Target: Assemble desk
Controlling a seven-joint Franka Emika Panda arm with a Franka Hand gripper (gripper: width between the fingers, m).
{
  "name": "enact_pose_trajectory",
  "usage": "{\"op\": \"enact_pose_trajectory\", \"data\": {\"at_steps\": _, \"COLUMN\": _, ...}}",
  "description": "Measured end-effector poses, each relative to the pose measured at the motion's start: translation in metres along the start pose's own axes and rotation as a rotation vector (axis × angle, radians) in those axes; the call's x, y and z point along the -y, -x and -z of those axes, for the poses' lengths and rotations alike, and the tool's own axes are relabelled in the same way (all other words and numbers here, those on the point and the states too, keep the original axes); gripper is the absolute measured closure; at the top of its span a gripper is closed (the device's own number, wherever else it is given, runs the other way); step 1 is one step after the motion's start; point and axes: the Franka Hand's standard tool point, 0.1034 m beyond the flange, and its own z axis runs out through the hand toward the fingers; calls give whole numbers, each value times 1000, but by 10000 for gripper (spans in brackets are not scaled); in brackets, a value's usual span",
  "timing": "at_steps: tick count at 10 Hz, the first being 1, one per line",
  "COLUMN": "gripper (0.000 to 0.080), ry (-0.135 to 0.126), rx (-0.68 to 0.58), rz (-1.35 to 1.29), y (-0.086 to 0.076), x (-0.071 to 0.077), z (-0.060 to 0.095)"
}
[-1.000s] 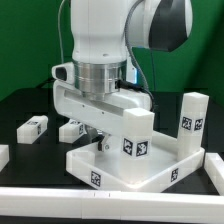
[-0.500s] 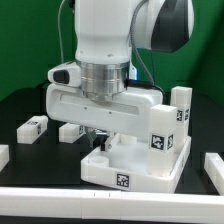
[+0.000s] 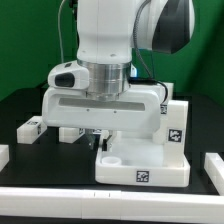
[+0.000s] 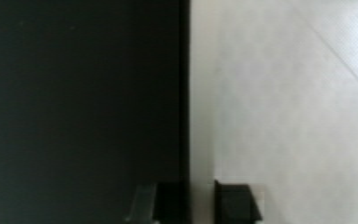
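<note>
White plastic dominates my exterior view: the tabletop [image 3: 120, 170] sits on the black surface [image 3: 20, 110], two legs [image 3: 174, 125] upright at its corners toward the exterior view's right, and loose legs [image 3: 32, 126] lie leftward. My tool [image 3: 98, 143] is clamped onto its raised rim. In the wrist view, the fingertips [image 4: 234, 200] pinch that white edge, with black alongside.

I see bare bench [image 3: 45, 160] between the tabletop [image 3: 165, 170] at front middle and a loose leg [image 3: 32, 126] toward the exterior view's left; an upright leg [image 3: 176, 125] blocks the tabletop's far corner.
</note>
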Motion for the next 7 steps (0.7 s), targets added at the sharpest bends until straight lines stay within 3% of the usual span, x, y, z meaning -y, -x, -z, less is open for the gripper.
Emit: {"op": "enact_pose_trajectory", "data": {"at_steps": 7, "gripper": 736, "ry": 51, "rx": -16, "rz": 394, "y": -11, "x": 9, "z": 1}}
